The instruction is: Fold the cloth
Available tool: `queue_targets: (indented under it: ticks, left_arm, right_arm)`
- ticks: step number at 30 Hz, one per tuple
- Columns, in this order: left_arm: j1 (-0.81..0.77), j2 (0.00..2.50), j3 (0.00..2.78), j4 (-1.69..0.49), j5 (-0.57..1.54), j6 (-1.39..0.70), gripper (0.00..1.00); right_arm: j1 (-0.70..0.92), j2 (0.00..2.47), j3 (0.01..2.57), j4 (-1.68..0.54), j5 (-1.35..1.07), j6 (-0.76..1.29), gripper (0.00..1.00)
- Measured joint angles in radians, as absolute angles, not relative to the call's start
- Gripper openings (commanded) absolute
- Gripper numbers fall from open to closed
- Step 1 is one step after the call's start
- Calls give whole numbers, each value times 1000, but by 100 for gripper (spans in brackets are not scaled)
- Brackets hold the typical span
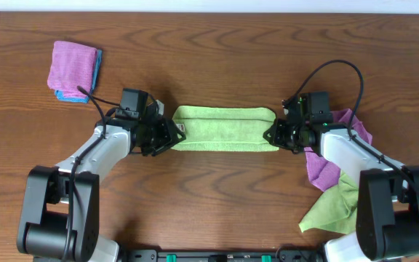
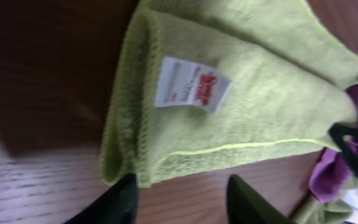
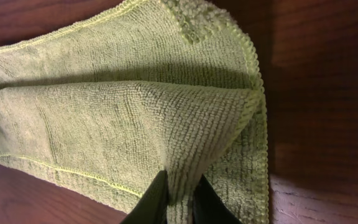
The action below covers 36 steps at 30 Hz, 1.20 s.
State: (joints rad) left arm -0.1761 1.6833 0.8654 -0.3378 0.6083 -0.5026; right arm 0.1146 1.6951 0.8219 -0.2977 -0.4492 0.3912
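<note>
The cloth [image 1: 224, 129] lies as a long lime-green folded strip across the middle of the table. Its white tag [image 2: 191, 84] faces up at the left end. My left gripper [image 1: 164, 135] sits at that end. In the left wrist view the left gripper [image 2: 182, 186] is open, bare wood between its fingers, and the cloth [image 2: 241, 106] corner just meets the left finger. My right gripper [image 1: 276, 135] is at the strip's right end. In the right wrist view the right gripper [image 3: 180, 180] is shut on a raised fold of the cloth [image 3: 123, 118].
A folded purple cloth [image 1: 73, 67] lies on a blue one at the far left. Under my right arm lie a crumpled purple cloth [image 1: 318, 164] and a second lime-green cloth [image 1: 333, 207]. The purple cloth [image 2: 334, 168] also shows in the left wrist view.
</note>
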Motion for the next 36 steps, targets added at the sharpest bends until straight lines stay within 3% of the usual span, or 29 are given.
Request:
queue_targets:
  ticks: [2,4,6,11,27,36]
  left_arm:
    - [-178,1683,866,-337,595,-504,22]
    - [-178,1683,866,-335,587,-502,18]
    - [-179,1683,866,-334,578,-500,24]
    - [-179,1683,866,-334,561,-500,28]
    - [-198,1683,866,-300,510,-505,26]
    - [-209,1683,866,-294,496,-520,20]
  right_arm:
    - [115,1695,822,-298,-449,391,10]
    - [115,1695,822,-298,-449,391,9]
    - [115,1695,822,-298,-449,391,9]
    - [115,1695,822,-298,-450,391,9]
    - [115,1695,822,-295,-453,391,8]
    - [115,1695,822,-294,-457,391,7]
